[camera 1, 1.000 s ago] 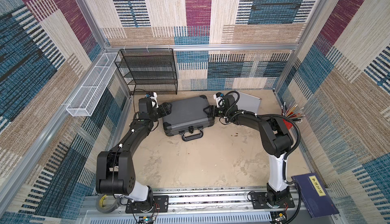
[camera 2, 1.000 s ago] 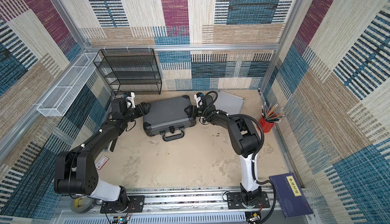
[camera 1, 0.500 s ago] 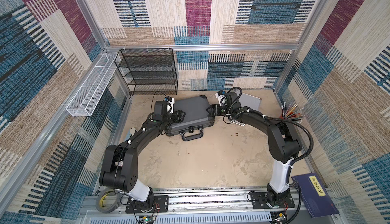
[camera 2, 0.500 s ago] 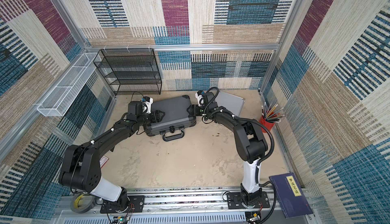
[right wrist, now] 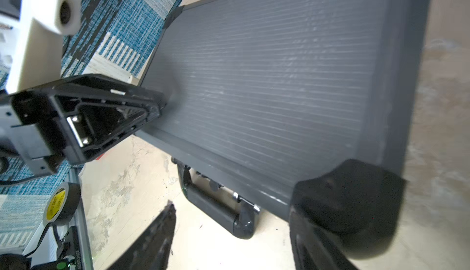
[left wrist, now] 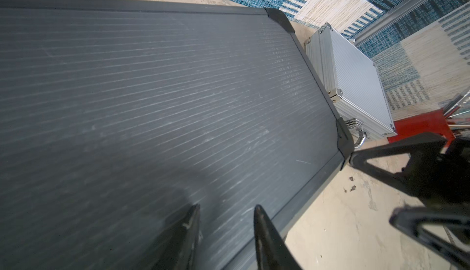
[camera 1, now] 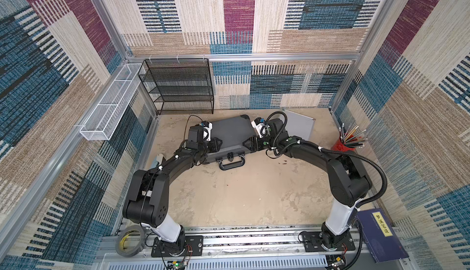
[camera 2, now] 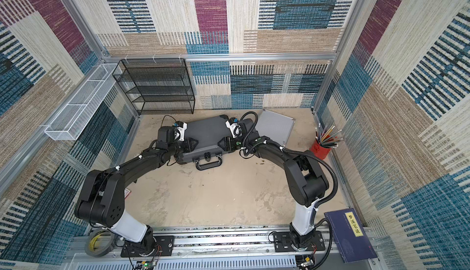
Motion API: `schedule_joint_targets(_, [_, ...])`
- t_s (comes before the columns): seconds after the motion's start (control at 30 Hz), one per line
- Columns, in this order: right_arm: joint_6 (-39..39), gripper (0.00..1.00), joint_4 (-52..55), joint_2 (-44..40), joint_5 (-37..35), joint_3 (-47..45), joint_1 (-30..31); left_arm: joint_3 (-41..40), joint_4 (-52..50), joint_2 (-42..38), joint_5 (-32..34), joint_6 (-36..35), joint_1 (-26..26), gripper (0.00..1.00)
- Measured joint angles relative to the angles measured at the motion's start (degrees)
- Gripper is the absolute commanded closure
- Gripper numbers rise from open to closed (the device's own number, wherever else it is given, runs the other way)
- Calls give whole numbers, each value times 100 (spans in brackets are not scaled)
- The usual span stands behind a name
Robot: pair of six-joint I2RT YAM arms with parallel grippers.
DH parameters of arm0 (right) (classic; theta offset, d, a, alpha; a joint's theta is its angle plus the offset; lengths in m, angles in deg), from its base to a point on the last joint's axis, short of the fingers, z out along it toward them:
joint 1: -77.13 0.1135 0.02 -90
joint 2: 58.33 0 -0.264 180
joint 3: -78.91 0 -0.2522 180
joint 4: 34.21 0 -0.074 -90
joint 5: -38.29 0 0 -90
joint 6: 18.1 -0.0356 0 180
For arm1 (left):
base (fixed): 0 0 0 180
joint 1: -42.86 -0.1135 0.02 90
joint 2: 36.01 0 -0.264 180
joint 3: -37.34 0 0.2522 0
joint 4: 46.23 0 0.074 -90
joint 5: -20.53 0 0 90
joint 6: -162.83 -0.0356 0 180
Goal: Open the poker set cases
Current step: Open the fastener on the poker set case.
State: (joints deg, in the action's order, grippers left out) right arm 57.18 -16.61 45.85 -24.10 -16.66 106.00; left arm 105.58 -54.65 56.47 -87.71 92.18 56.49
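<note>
Poker set cases: 2, shut, dark grey case, silver case; left gripper slightly parted, right gripper spread wide, both empty

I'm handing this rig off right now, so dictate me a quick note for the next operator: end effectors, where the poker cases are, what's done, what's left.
Left end effector: open, narrow gap, empty, over the dark grey case, near its left end.
Right end effector: open wide, empty, at that case's front right corner.
The dark grey case lies flat, closed, handle toward the robot.
Silver case: closed, to its right.
Done: neither opened. Left: open both.
</note>
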Motion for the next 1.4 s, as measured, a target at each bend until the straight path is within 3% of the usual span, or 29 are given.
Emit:
schedule_joint_targets(0.6, [85, 26, -232, 531, 236, 42, 796, -573, 1215, 87, -15, 48, 2, 72])
schedule_joint_targets(1.4, [-155, 24, -809, 1185, 282, 234, 896, -553, 1325, 166, -55, 63, 0, 74])
